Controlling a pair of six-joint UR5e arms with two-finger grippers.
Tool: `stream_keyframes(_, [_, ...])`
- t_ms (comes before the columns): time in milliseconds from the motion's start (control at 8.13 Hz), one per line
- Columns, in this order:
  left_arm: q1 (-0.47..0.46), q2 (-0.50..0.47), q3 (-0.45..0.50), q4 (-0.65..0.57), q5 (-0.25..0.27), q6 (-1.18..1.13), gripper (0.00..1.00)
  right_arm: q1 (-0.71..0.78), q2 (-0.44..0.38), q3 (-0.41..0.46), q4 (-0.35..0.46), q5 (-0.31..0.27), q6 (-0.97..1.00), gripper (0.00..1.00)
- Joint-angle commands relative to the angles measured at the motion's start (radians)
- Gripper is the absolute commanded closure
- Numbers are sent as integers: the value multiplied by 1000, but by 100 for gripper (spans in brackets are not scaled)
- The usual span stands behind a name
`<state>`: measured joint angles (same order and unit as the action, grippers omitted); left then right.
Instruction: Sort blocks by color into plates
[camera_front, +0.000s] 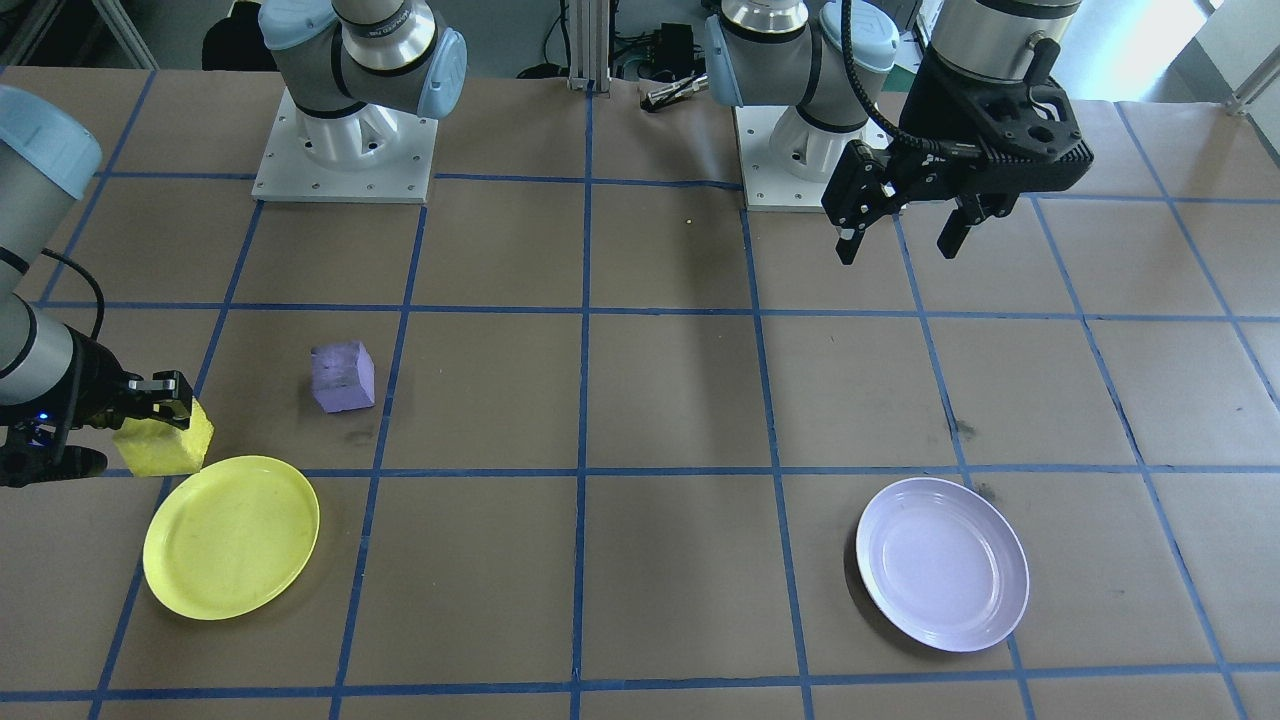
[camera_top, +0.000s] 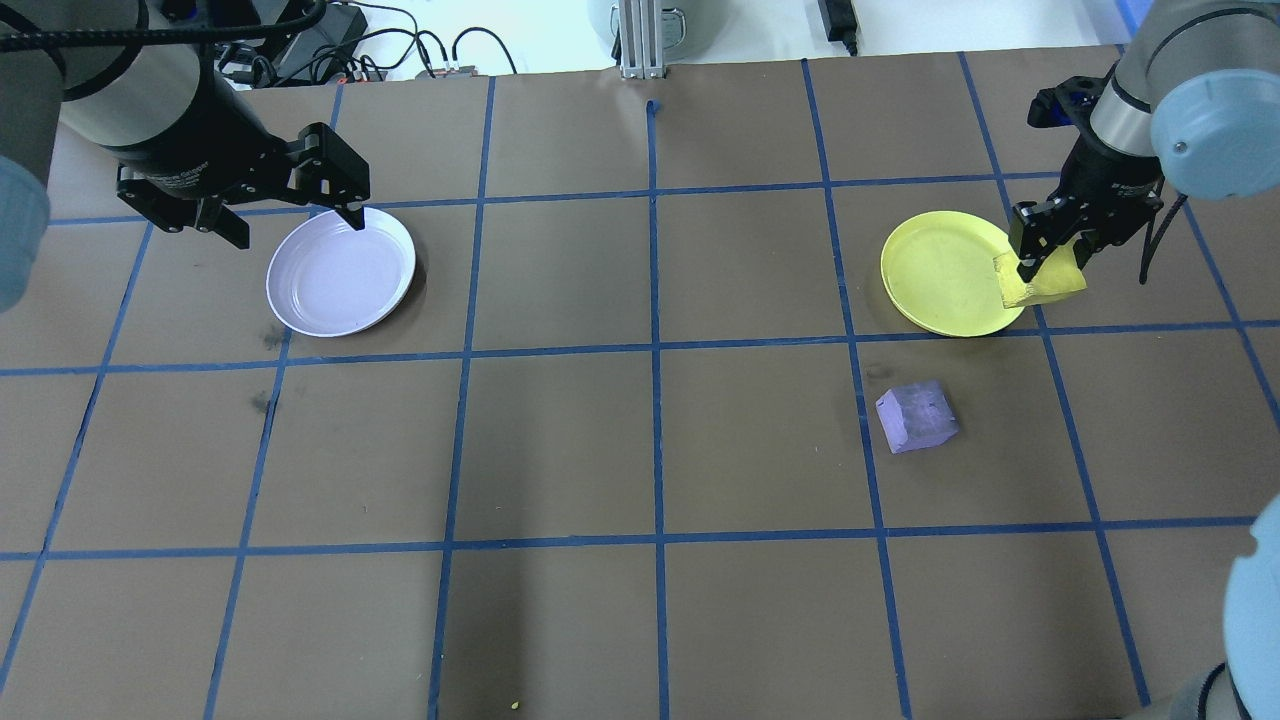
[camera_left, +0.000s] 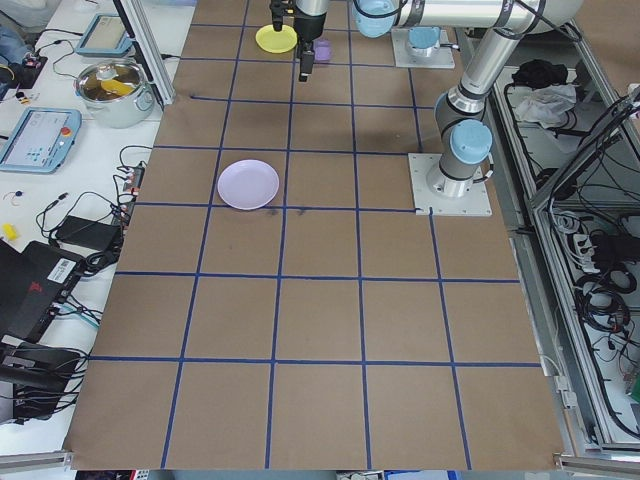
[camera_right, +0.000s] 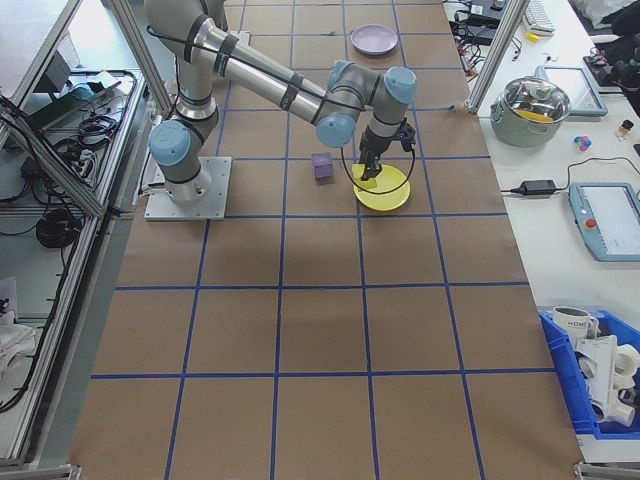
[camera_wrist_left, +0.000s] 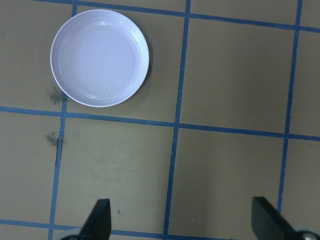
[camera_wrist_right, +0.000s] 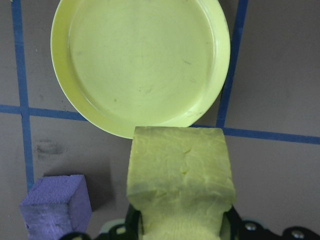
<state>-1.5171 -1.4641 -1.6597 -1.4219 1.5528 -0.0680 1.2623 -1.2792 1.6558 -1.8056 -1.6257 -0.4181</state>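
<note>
The right gripper clamps the rough yellow foam cube over the bright yellow round plastic plate's rim, near the table's right edge; released here, it might tumble off. The left gripper hangs open. Brown paper, blue-taped, covers the table; cables crowd its far edge.

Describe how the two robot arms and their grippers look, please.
Both arms are silver-grey tubes with pale blue joint caps on white base plates. The left gripper is black and bulky with two black fingers and a black ribbed cable. The right gripper is black and slimmer, with a thin black cable.
</note>
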Motion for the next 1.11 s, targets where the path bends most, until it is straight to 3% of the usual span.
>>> stream_keyframes(0, [0,-1,0,0,1,-1,0,25,61,-4,-98,10,4,100])
stream_keyframes(369, [0,1,0,0,0,-3,0,72,141,-71,-116,10,12,100])
stream_keyframes(492, [0,1,-2,0,0,-3,0,72,170,-74,-118,9,10,78])
stream_keyframes(615, [0,1,0,0,1,-3,0,72,196,-74,-121,4,12,16])
stream_keyframes(738, [0,-2,0,0,1,-3,0,72,186,-74,-107,-6,12,0])
stream_keyframes(984, [0,-1,0,0,1,-3,0,72,153,-77,-75,-6,12,0])
